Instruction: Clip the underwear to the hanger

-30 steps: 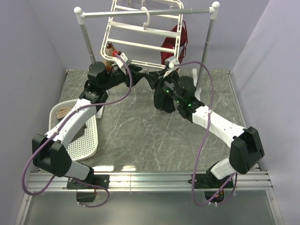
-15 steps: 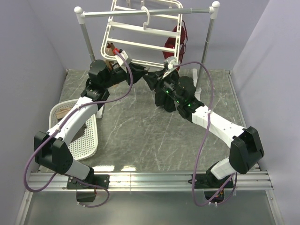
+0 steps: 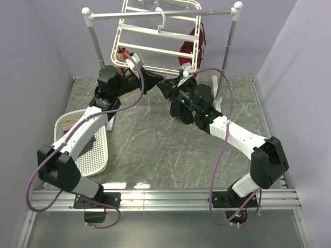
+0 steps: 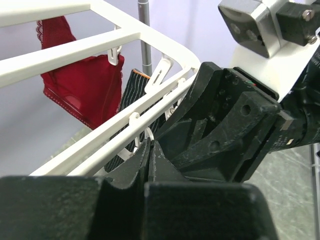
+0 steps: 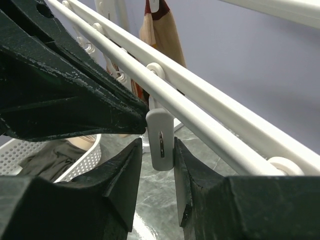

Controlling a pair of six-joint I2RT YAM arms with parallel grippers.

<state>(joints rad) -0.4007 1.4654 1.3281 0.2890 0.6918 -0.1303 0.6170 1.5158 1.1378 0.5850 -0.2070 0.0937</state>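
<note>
The white hanger (image 3: 155,36) hangs from the rail; its bars also show in the left wrist view (image 4: 100,135) and the right wrist view (image 5: 210,115). The black underwear (image 3: 178,109) droops behind and under the right gripper; its ribbed fabric shows in the left wrist view (image 4: 131,102). My left gripper (image 3: 155,80) (image 4: 150,147) is shut, just under the hanger's lower bar. My right gripper (image 3: 168,85) (image 5: 157,145) is open, its jaws on either side of a small dangling clip (image 5: 160,135). The left gripper's tip touches that clip.
A white two-post rail stand (image 3: 230,46) carries the hanger. A dark red bra (image 3: 195,49) (image 4: 82,87) hangs at the frame's right, a tan-and-red garment (image 3: 121,56) (image 5: 161,30) at its left. A white perforated basket (image 3: 88,150) with clothes sits at the table's left.
My left gripper has shut at the hanger's lower bar. My right gripper has stayed at the clip.
</note>
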